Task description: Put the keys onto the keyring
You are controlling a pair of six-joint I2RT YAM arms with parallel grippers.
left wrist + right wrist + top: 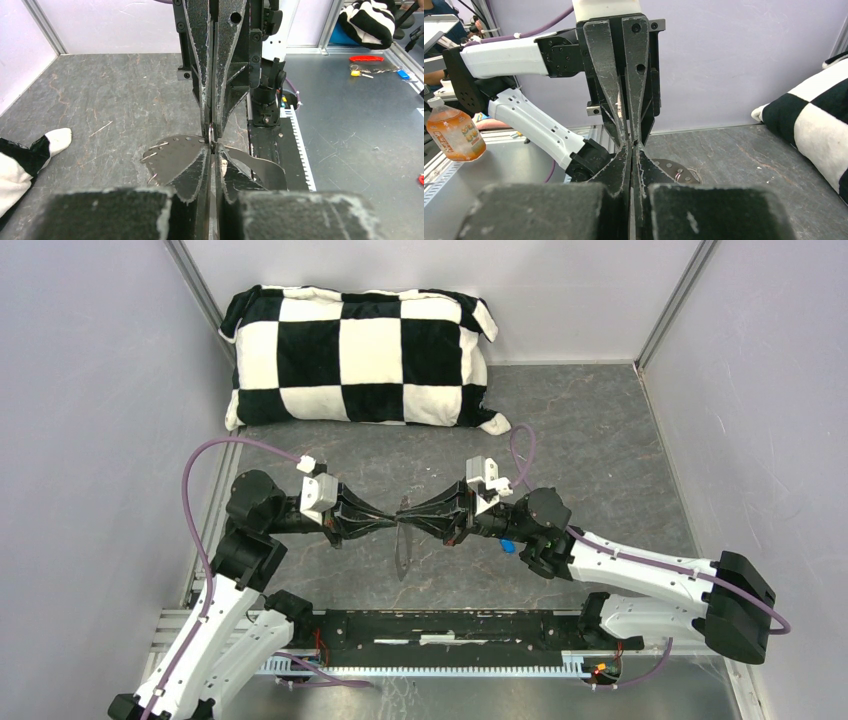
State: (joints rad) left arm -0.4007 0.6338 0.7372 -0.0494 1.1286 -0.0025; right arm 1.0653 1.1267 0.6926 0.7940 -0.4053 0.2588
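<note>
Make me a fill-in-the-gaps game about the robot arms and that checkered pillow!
1. The pillow has black and ___ squares.
2. The left gripper and the right gripper meet tip to ___, with the keyring hanging there.
3. The bottle beside the table holds an ___ drink.
Missing words: white; tip; orange.

Checkered pillow [360, 358], orange drink bottle [455, 131]

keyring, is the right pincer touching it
Touching: the left wrist view shows the keyring wire pinched between the closed fingers of the right pincer.
</note>
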